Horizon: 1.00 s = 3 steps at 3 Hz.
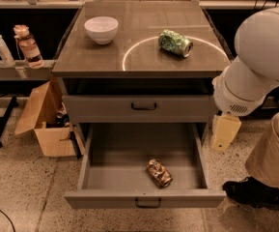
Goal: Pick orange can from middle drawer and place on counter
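Note:
The orange can (159, 172) lies on its side in the open middle drawer (144, 197), near the drawer's front and a little right of centre. Above it stretches the counter (105, 57), marked with a thin white circle. My gripper (225, 132) hangs as a pale block under the big white arm (259, 57), just outside the drawer's right wall. It stays above and to the right of the orange can and holds nothing that I can see.
A green can (175, 43) lies inside the counter's white circle, and a white bowl (101, 29) stands at the back left. The drawer above (144, 108) is shut. A cardboard box (47, 122) sits on the floor at left. A person's leg and shoe (252, 193) are at right.

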### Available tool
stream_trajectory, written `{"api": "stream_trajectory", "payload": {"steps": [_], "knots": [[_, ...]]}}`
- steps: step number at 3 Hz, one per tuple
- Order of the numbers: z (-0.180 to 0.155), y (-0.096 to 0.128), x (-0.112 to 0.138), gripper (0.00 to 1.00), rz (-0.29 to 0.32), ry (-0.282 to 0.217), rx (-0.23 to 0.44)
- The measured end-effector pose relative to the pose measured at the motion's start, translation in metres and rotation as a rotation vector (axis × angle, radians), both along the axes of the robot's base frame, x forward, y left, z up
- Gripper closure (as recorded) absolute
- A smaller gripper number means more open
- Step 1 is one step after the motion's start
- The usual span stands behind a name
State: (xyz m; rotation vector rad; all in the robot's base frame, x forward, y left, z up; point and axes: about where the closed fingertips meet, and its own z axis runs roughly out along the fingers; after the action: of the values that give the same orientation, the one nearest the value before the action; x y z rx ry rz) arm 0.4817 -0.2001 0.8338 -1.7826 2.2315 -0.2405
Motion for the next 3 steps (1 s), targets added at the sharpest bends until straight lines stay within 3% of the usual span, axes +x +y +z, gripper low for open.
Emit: {"api": "stream_trajectory", "payload": {"steps": [1, 3], "knots": [[-0.017, 0.003, 0.008, 0.00, -0.017, 0.001, 0.011], [-0.063, 0.014, 0.034, 0.00, -0.118, 0.042, 0.014]]}}
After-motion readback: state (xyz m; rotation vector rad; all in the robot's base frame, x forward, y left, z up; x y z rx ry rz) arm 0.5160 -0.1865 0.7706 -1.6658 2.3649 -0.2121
